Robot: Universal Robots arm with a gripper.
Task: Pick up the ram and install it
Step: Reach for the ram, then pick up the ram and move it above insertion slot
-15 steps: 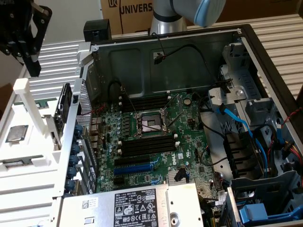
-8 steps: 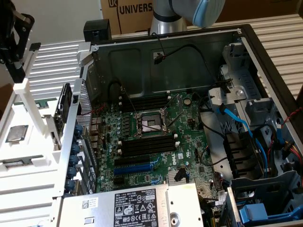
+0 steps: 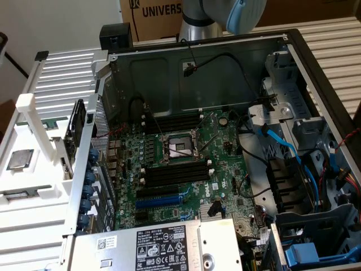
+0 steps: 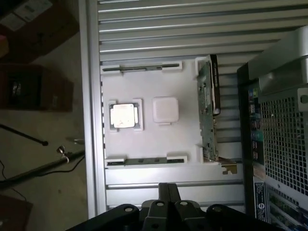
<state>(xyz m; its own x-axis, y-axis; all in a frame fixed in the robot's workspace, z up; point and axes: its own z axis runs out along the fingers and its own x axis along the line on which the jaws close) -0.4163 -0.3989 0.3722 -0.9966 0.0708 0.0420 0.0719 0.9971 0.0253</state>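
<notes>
The ram (image 4: 142, 161) is a thin green strip lying in a slot of the white fixture tray (image 4: 183, 139), beside the computer case. A second similar strip (image 4: 139, 68) lies in the tray's opposite slot. In the exterior view the strips (image 3: 17, 196) (image 3: 49, 121) lie at the tray's near and far ends. My gripper (image 4: 168, 188) hovers high above the tray's edge, shut, with its fingers pressed together and nothing held. The arm (image 3: 237, 14) shows at the top of the exterior view, behind the case. The black memory slots (image 3: 175, 172) (image 3: 172, 121) sit on the motherboard on either side of the processor socket (image 3: 177, 148).
A silver processor chip (image 4: 123, 116) and a white square block (image 4: 166, 109) rest on the tray. A circuit card (image 4: 209, 101) stands upright at the tray's edge next to the case wall (image 3: 84, 169). Blue and black cables (image 3: 293, 152) crowd the case on the exterior view's right.
</notes>
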